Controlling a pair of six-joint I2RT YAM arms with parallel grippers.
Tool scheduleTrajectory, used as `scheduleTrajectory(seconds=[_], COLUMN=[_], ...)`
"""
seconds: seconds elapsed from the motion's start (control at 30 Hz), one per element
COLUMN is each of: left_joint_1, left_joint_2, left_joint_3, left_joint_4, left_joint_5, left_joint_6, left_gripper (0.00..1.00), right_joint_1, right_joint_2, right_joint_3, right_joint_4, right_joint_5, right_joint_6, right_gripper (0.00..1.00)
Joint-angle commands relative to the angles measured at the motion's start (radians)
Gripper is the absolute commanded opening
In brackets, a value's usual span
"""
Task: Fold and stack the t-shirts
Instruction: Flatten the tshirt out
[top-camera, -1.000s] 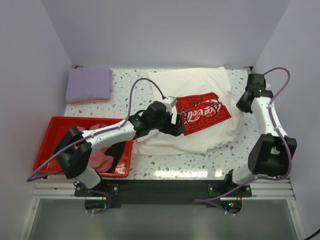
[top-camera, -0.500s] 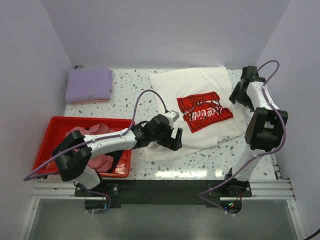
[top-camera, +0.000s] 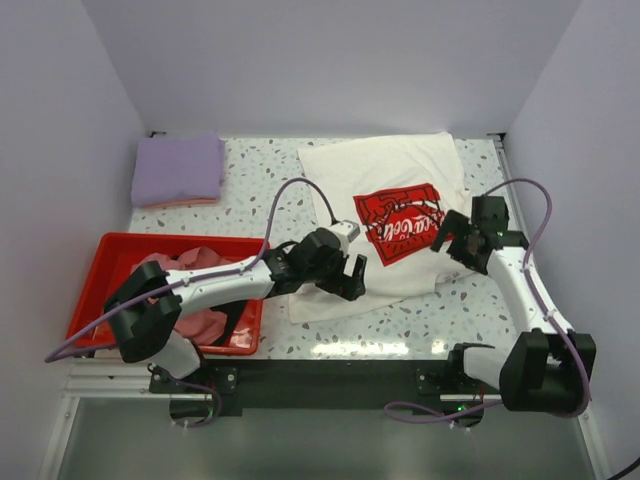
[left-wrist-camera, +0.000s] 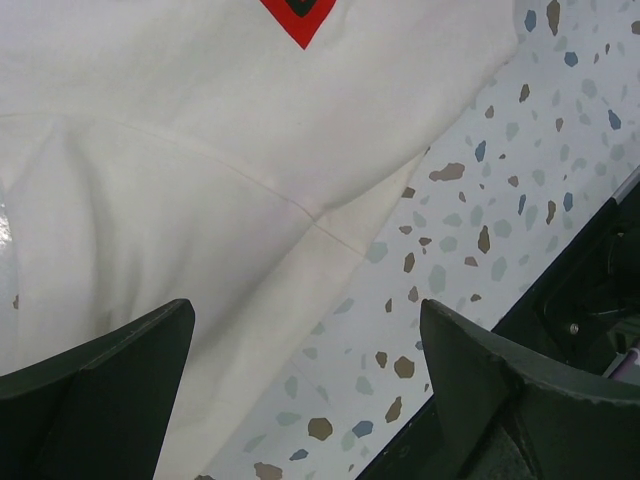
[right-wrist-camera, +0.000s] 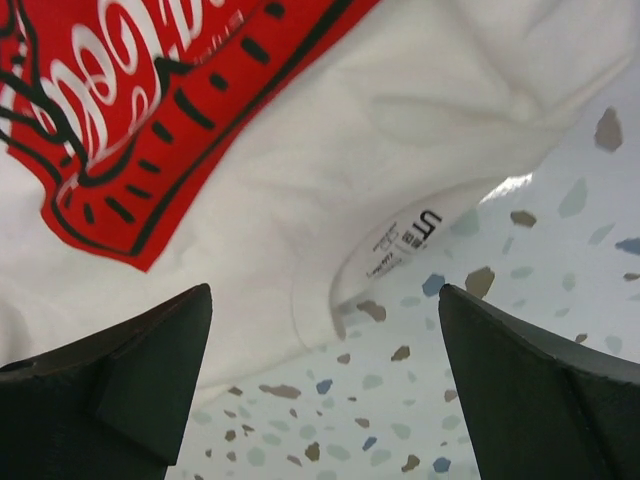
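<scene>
We log the speckled table (top-camera: 262, 172) first. On it the cream-white t-shirt (top-camera: 385, 165) lies spread print-up, toward 1 o'clock of the table centre, its red print (top-camera: 400, 222) showing. The red tray (top-camera: 100, 262) sits at 8 o'clock and holds the crumpled pink t-shirt (top-camera: 198, 320). The lavender t-shirt (top-camera: 180, 168) lies folded at 10 o'clock.

The left gripper (top-camera: 350, 277) hangs over the cream shirt's 7 o'clock corner. Its fingers are spread wide and hold nothing; cloth and table show between them. The right gripper (top-camera: 446, 236) is at 3 o'clock of the print, above the labelled collar (right-wrist-camera: 400, 245). Its fingers are likewise wide apart and empty.
</scene>
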Motion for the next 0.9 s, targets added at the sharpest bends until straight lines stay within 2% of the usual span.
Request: scheduleTrajectory(seconds=[0.0, 0.13, 0.23, 0.43, 0.53, 0.67, 0.87], left_joint_1=[-0.057, -0.17, -0.215, -0.225, -0.225, -0.225, -0.224], left_joint_2=[-0.062, -0.077, -0.005, 0.105, 0.17, 0.211, 0.24], left_joint_3=[0.007, -0.022, -0.029, 0.031, 0.073, 0.108, 0.137], left_joint_4=[-0.001, -0.003, -0.015, -0.017, -0.035, -0.038, -0.06], left_joint_5=[-0.01, -0.032, -0.068, -0.145, -0.199, -0.24, -0.283], left_joint_6=[0.021, 0.043, 0.028, 0.015, 0.014, 0.004, -0.012], left_gripper=[1.0, 0.99, 0.93, 0.8, 0.75, 0.68, 0.64], right_joint_1=[-0.004, -0.004, -0.005, -0.005, -0.005, -0.004, -0.004], right_joint_2=[-0.086, -0.173, -0.21, -0.135, -0.093, -0.056, -0.049], right_joint_3=[-0.087, -0.171, -0.24, -0.282, -0.288, -0.3, -0.294], right_joint_4=[0.028, 0.01, 0.043, 0.116, 0.148, 0.178, 0.172], right_joint_5=[-0.121, -0.187, -0.247, -0.336, -0.365, -0.383, -0.388], right_joint_6=[0.012, 0.013, 0.038, 0.039, 0.039, 0.033, 0.015], right_gripper=[0.99, 0.99, 0.98, 0.89, 0.79, 0.74, 0.68])
